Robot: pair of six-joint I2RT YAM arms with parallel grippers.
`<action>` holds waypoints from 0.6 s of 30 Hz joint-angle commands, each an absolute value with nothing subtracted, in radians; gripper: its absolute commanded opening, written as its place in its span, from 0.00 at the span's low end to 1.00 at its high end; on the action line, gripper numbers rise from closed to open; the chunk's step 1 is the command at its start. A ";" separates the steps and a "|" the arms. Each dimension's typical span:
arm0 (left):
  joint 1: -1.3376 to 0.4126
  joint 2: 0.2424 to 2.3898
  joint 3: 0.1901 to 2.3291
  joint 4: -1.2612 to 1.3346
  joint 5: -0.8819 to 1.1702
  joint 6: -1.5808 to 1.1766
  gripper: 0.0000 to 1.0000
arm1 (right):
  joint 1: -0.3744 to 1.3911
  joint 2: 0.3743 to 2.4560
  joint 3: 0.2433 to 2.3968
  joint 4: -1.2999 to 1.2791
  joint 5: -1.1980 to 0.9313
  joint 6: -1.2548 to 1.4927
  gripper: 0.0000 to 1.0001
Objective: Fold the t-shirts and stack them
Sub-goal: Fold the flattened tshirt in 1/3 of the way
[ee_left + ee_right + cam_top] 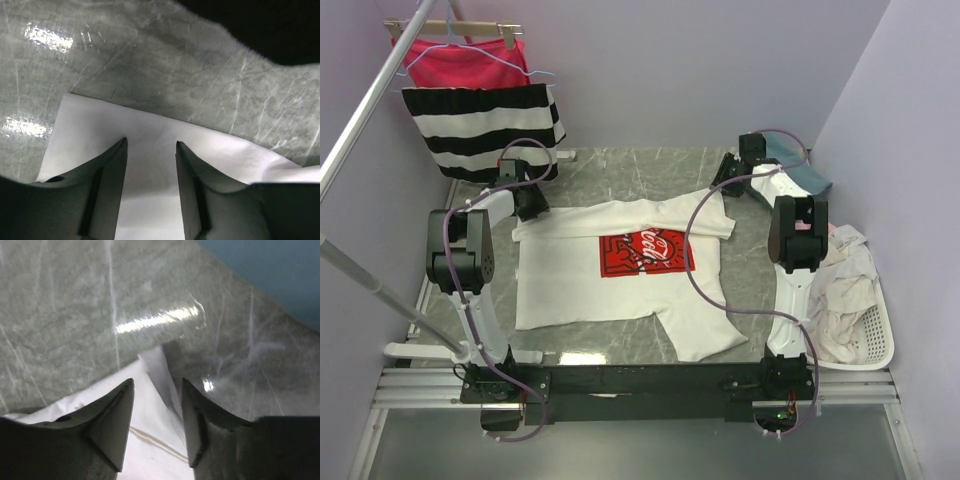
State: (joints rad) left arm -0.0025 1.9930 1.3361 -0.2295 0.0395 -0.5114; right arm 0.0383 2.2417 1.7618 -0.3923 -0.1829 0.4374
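Logo tee (610, 290) lies flat on the table (630, 165). L gripper (150, 143) and R gripper (157, 381) sit over its far corners, jaws apart, nothing held. Looks like fold no. 1 is done: next, drop, pinch both corners evenly, pull the folded edge straight.

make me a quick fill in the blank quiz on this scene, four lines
1. The white t-shirt partly folded on the table carries a ___ logo print.
2. The left gripper and the right gripper both hang over white cloth with their jaws ___.
3. The basket of crumpled pale clothes stands on the robot's ___ side.
4. The black-and-white garment on the hanger has a ___ pattern.

Missing words: red; open; right; striped
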 commanded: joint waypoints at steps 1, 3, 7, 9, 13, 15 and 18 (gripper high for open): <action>-0.002 2.000 1.358 -0.207 0.061 -0.495 0.43 | 0.028 2.287 1.862 -0.436 -0.230 0.419 0.30; -0.002 2.011 1.353 -0.209 0.055 -0.499 0.26 | 0.025 2.278 1.847 -0.410 -0.219 0.426 0.08; -0.002 2.049 1.380 -0.251 0.026 -0.492 0.01 | 0.008 2.266 1.847 -0.403 -0.201 0.436 0.00; -0.002 2.062 1.388 -0.261 0.015 -0.486 0.01 | 0.005 2.261 1.845 -0.404 -0.181 0.439 0.00; -0.002 2.057 1.393 -0.265 0.003 -0.489 0.01 | -0.057 2.166 1.725 -0.322 -0.123 0.469 0.00; 0.024 2.054 1.394 -0.270 -0.032 -0.488 0.01 | -0.075 2.120 1.666 -0.256 -0.091 0.486 0.00; 0.057 2.046 1.391 -0.262 -0.041 -0.492 0.01 | -0.107 2.024 1.556 -0.187 -0.064 0.508 0.00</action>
